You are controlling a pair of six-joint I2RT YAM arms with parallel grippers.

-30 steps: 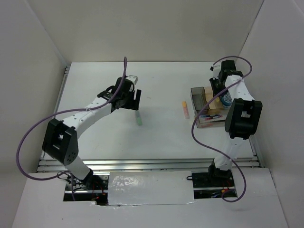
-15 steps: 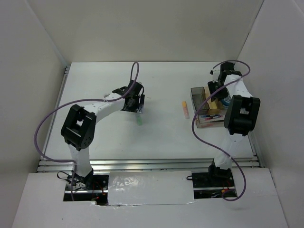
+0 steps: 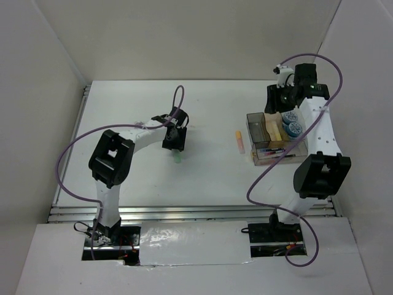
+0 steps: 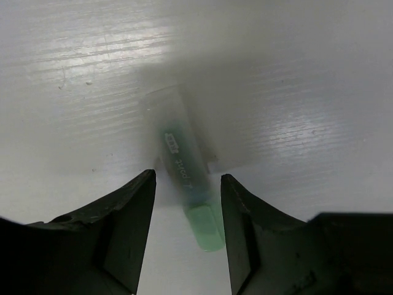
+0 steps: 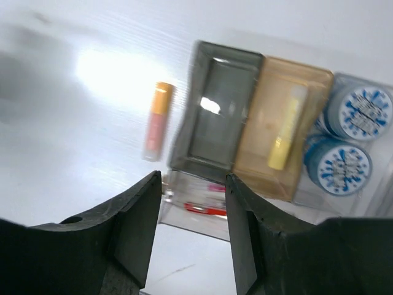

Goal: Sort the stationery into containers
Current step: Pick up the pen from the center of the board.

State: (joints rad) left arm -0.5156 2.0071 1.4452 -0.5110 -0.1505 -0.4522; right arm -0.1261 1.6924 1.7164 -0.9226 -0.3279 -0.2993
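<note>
Green highlighter (image 4: 187, 178) lies flat on the white tabletop (image 3: 123, 123), well apart from an orange highlighter (image 5: 156, 120) just beside the clear tinted box (image 5: 183, 144) — inside, a yellow highlighter (image 5: 284, 138), two blue-patterned tape rolls (image 5: 359, 110), pens (image 5: 206, 209).

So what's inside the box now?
The box holds a yellow highlighter in the tan compartment, two tape rolls beside it, and pens along the front; the grey compartment looks empty. In the right wrist view the gripper covers the pens' ends.

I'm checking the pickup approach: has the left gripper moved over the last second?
Yes. In the top view the left gripper has shifted toward the near edge, from beyond the green highlighter to directly over it, jaws straddling it.
</note>
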